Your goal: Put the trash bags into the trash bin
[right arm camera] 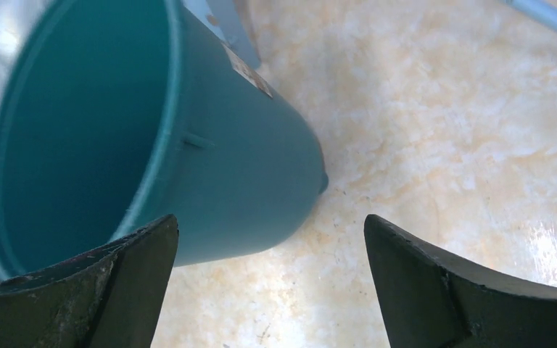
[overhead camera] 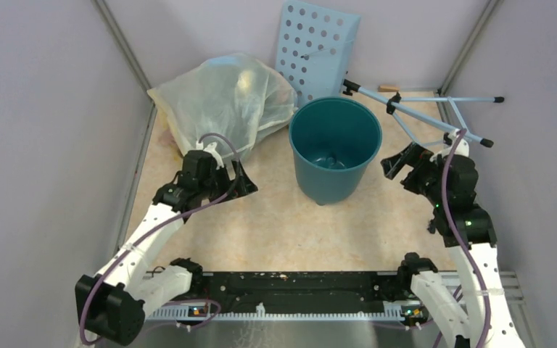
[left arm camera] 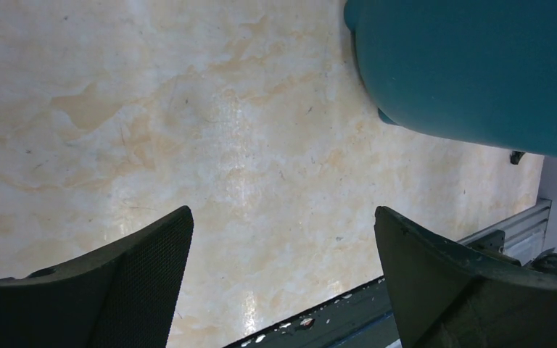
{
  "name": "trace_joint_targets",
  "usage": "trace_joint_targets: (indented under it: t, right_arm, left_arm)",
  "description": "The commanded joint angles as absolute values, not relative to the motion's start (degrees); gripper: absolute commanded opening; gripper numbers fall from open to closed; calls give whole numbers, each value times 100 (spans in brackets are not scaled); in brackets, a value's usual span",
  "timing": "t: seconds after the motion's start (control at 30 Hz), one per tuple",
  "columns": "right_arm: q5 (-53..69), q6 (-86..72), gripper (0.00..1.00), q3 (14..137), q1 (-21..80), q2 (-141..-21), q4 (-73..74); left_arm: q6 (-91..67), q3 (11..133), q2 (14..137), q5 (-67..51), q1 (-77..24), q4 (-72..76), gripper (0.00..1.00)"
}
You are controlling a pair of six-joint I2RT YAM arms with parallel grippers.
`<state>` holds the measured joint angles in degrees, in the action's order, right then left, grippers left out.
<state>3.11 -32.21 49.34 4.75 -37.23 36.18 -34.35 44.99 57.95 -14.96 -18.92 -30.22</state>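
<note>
- Currently your left gripper (overhead camera: 241, 183) hangs over the table (overhead camera: 275, 225), left of the trash bin (overhead camera: 330, 185) and apart from it. Its jaws are spread wide and grasp nothing.
- From the left wrist, the left gripper (left arm camera: 283, 217) has only bare marbled table (left arm camera: 188, 109) between its dark fingers (left arm camera: 145, 268). The trash bin (left arm camera: 479, 72) fills the upper right corner of that view.
- Your right gripper (overhead camera: 394, 165) sits just right of the trash bin, near its upper wall but not touching. It is released too, jaws wide, nothing in them.
- From the right wrist, the right gripper (right arm camera: 270, 221) faces the trash bin (right arm camera: 239, 167), whose teal outer wall and open mouth show beyond the fingers (right arm camera: 123, 290). The table (right arm camera: 442, 109) lies to the right.
- You will find the trash bin upright in the middle of the table, toward the far side, between your two grippers. A small pale glint shows on its floor, too small to tell what it is.
- You cannot tell from these views where the trash bag lies.
- A bulging yellowish-clear sack (overhead camera: 221, 101) rests at the far left, just beside the bin's rim; whether they touch is unclear.
- A light-blue panel (overhead camera: 318, 47) with round holes leans at the far wall behind the bin.
- A thin light-blue stand (overhead camera: 421, 116) lies at the far right.
- A black rail (overhead camera: 290, 286) runs along the near edge between the arm bases.
</note>
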Motion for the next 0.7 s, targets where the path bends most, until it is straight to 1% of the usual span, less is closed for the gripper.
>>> trace_joint_targets:
  t: [0.0, 0.1, 0.2, 0.27, 0.33, 0.47, 0.67]
  right_arm:
    - [507, -3077, 98, 5704, 466, -3765, 3767]
    - [678, -3076, 94, 5879, 466, -3921, 3696]
    - [750, -3115, 93, 5939, 466, -4060, 3605]
    - [853, -3187, 92, 5968, 466, -4161, 3577]
    - [1055, -3276, 89, 5949, 466, -4240, 3473]
    - [1283, -3330, 82, 6035, 466, -4424, 3433]
    - [1277, -3318, 79, 6231, 462, -4451, 3564]
  left_arm:
    - [-3164, 4924, 5330, -893, -1896, -3087, 99]
    - [-3040, 5271, 5242, -478, -1762, -3216, 97]
    - [-3039, 5990, 5695, -291, -1334, -3619, 94]
    - [-3195, 6293, 5958, -115, -1141, -3685, 89]
    - [-3597, 6522, 6273, -375, -945, -3544, 86]
    - [-4268, 7085, 6882, -518, -567, -3461, 85]
    - [-4254, 7271, 7225, -905, 1011, -3499, 76]
